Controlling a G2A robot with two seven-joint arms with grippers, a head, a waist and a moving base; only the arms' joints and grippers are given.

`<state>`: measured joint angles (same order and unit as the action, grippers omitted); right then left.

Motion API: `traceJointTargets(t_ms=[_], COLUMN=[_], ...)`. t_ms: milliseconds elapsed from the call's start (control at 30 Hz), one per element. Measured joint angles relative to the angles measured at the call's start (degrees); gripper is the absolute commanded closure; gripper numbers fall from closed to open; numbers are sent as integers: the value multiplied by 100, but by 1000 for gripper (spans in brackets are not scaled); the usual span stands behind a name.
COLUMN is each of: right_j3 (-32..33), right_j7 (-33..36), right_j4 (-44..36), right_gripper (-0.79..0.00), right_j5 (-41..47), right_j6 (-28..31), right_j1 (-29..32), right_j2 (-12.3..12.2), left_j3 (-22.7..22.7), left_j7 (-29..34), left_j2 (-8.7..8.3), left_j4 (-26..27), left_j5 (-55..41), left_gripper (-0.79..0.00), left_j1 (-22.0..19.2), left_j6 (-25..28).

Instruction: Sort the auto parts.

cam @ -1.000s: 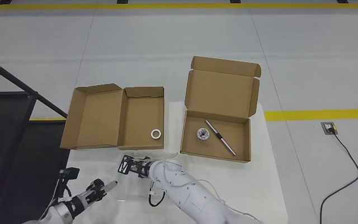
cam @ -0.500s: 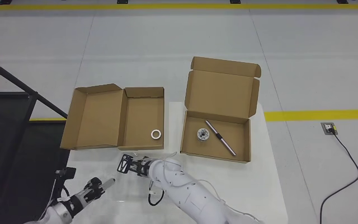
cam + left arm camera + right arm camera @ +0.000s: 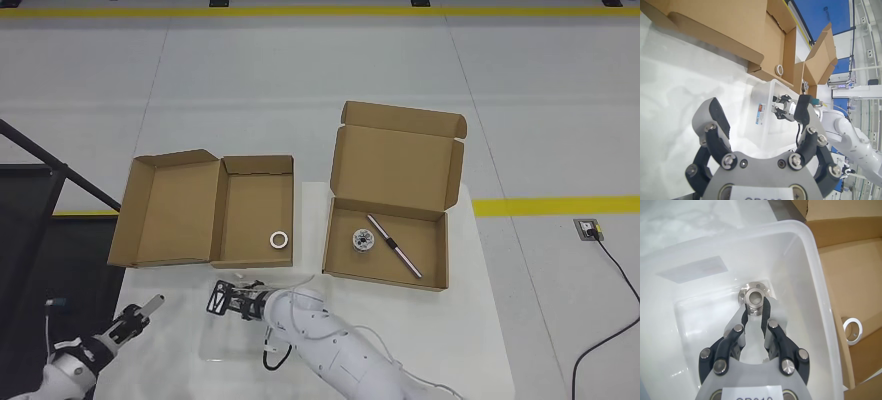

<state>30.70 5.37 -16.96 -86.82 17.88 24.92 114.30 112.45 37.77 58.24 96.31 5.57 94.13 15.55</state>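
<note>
Top view: a white desk (image 3: 470, 330) carries two open cardboard boxes side by side. The left cardboard box (image 3: 250, 200) holds a white ring (image 3: 279, 238). The right cardboard box (image 3: 400, 165) holds a toothed round part (image 3: 362, 238) and a thin rod (image 3: 393, 245). In front of the left box stands a clear plastic bin (image 3: 225, 340). The right hand (image 3: 228, 297) reaches into it. The left hand (image 3: 140, 310) sits at the desk's left edge, well apart from the bin.

Left wrist view: the left hand (image 3: 761, 106) hangs above bare desk with its fingers spread wide, holding nothing. Farther off, the right hand (image 3: 783, 108) is inside the bin (image 3: 770, 91), which stands just beside the left box's wall (image 3: 772, 37).

Right wrist view: a metal flange (image 3: 753, 296) lies in a corner of the bin (image 3: 810, 237), hemmed in by two bin walls. The right hand (image 3: 755, 306) grips its raised hub, one black finger on each side. Beyond the bin's rim, the ring (image 3: 852, 330) lies in the cardboard box (image 3: 848, 256).
</note>
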Motion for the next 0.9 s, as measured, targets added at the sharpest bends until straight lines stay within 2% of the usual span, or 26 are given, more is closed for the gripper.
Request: traceJointTargets(t_ms=[233,333,433,467,533,900], right_j3=[31,42,48,47,46,27], right_j7=[16,71,181,207,209,-523], right_j4=[-11,-7,-21,-32,-50,1], right_gripper=[-277,-299,-413,-570,-622,-622], right_j5=[8,28,50,51,54,-140], right_j6=[57,142,217,245,292,512], right_j1=[-31,-51,-78,-85,-96,-62], right_j2=[10,19,31,34,35,-50], left_j3=[120,108,78,62,35,-337], left_j7=[49,33,27,25,24,-34], left_j2=[-19,-21,-22,-22,-23,-8], left_j4=[-125,-125,-126,-126,-120,-22], left_j5=[-124,-118,-115,-109,-97,-114], left_gripper=[-785,-785,-785,-785,-785,-785], left_j1=[2,16,23,23,22,-149], left_j6=[70,94,101,104,108,-193])
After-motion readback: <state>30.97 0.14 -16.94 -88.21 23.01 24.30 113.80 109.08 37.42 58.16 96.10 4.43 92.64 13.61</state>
